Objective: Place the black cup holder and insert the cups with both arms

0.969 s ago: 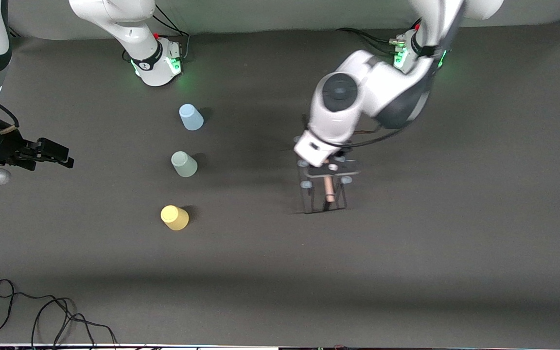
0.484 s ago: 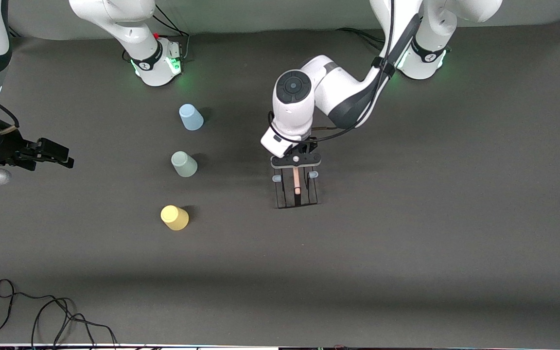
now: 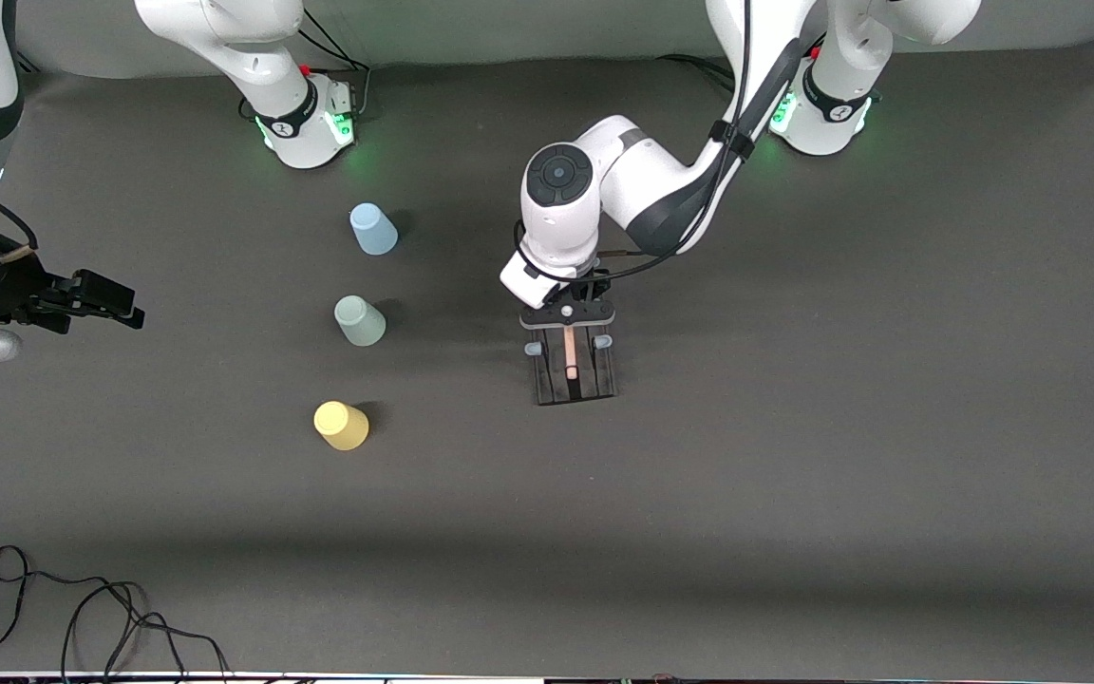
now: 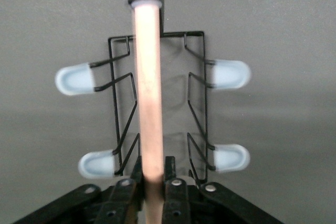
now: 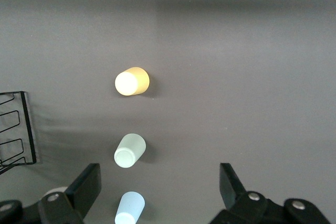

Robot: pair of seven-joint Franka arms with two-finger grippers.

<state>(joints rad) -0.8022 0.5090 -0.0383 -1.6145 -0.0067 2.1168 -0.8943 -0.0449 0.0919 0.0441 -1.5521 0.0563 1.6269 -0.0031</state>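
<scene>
- Moved since the earlier frames: left tool (image 3: 567, 321) with the black cup holder (image 3: 574, 372), carried from toward the left arm's end of the desk (image 3: 794, 427) to a spot near its middle; the last half second brought only a small further shift and the rack now looks set lower, its base dark against the desk.
- Left tool: closed on the black cup holder's wooden rod handle (image 4: 147, 93) near the middle of the rod; fingers (image 4: 170, 179) press the rod from both sides.
- Black cup holder: directly beneath the left tool, upright, pale-tipped pegs (image 4: 73, 79) jutting out to either side; whether its base touches the desk cannot be told.
- Right tool (image 5: 157, 187): parked at the right arm's end of the desk, waiting, fingers spread wide with nothing between them.
- Cups, upside down on the desk, in a row well apart from the left tool, toward the right arm's end: light blue cup (image 3: 373, 229) farthest from the front camera, mint green cup (image 3: 360, 320) in between, yellow cup (image 3: 341, 425) nearest.
</scene>
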